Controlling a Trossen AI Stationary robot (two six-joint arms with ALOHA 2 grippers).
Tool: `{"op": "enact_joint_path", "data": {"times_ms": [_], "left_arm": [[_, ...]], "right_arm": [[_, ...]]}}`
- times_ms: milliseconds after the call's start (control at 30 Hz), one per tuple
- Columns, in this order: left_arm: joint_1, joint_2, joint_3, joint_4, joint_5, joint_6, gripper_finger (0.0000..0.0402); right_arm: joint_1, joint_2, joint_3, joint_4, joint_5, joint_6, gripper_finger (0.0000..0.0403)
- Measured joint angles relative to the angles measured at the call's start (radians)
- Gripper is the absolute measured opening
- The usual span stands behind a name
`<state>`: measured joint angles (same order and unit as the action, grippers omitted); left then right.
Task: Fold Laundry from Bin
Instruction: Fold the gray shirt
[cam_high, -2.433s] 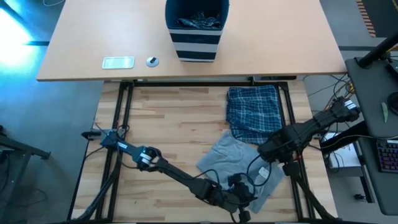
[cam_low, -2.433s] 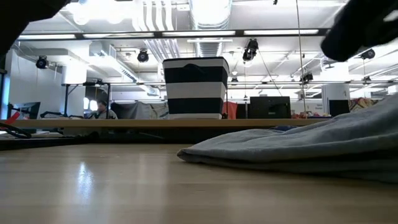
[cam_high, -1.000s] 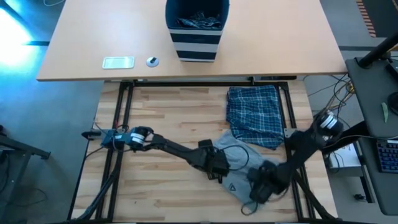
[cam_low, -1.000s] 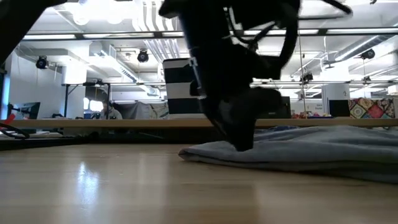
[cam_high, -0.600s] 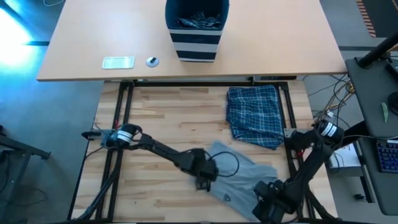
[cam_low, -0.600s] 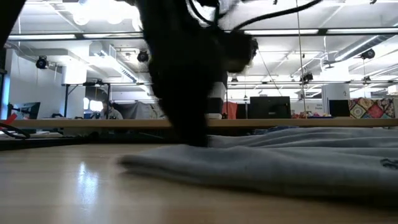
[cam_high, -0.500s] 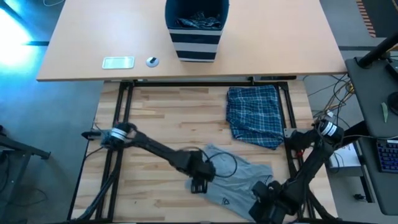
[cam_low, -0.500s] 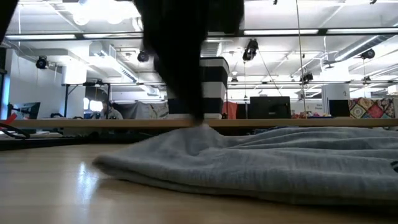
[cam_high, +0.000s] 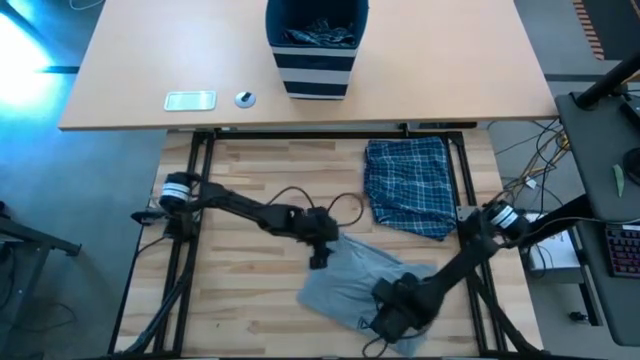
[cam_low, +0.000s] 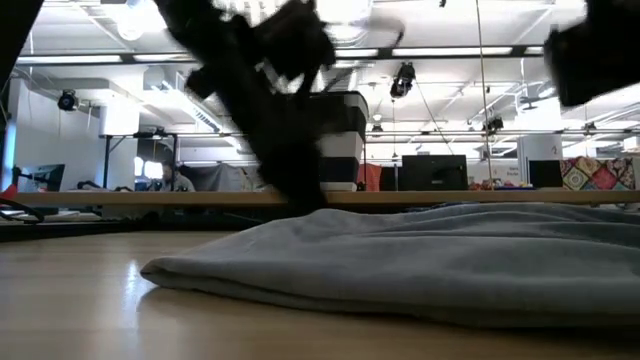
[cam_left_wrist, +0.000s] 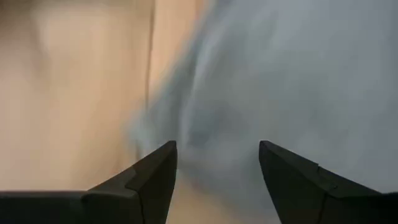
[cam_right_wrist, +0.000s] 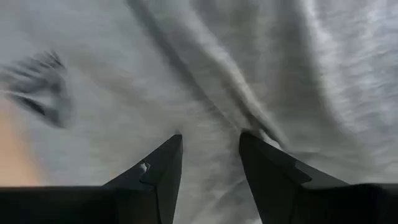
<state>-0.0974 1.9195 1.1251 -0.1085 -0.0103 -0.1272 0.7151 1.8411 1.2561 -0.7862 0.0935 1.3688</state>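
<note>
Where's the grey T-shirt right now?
In the high view the grey T-shirt lies on the wooden table's near right part, just below the folded plaid garment, between the left gripper and right gripper.

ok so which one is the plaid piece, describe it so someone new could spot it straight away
Start at the slatted wooden table where the arms work, and look to its far right corner. The plaid garment lies there folded flat, beside the crumpled grey T-shirt. It is the only blue-and-white checked cloth lying on that table; the grey one is plain.
</note>
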Motion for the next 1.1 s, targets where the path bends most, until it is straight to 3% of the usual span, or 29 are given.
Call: {"op": "enact_joint_path", "data": {"times_ms": [167, 367, 533, 667, 767, 867, 967, 1100], "left_arm": [[-0.067, -0.049, -0.175, 0.051, -0.016, -0.217, 0.0192], [-0.249, -0.190, -0.362, 0.026, -0.026, -0.621, 0.0167], [-0.434, -0.421, -0.454, -0.153, -0.076, -0.982, 0.0159], [-0.518, -0.598, -0.427, -0.309, -0.123, -1.027, 0.0158], [-0.509, -0.680, -0.392, -0.435, -0.215, -1.012, 0.0158], [-0.424, -0.713, -0.380, -0.417, -0.311, -0.931, 0.0158], [-0.306, -0.685, -0.408, -0.317, -0.313, -0.812, 0.0158], [-0.195, -0.591, -0.445, -0.171, -0.280, -0.668, 0.0158]], "right_arm": [[-0.145, 0.007, -0.007, -0.087, -0.024, -0.371, 0.0160], [-0.407, 0.026, 0.010, 0.067, -0.015, -0.850, 0.0160], [-0.560, 0.069, 0.112, 0.207, -0.007, -1.158, 0.0160], [-0.596, 0.096, 0.255, 0.154, -0.016, -1.334, 0.0160], [-0.592, 0.093, 0.346, 0.010, -0.022, -1.362, 0.0160], [-0.572, 0.079, 0.373, -0.073, -0.054, -1.253, 0.0160], [-0.541, 0.079, 0.343, -0.042, -0.116, -1.098, 0.0160], [-0.481, 0.118, 0.275, 0.062, -0.119, -0.940, 0.0160]]}}
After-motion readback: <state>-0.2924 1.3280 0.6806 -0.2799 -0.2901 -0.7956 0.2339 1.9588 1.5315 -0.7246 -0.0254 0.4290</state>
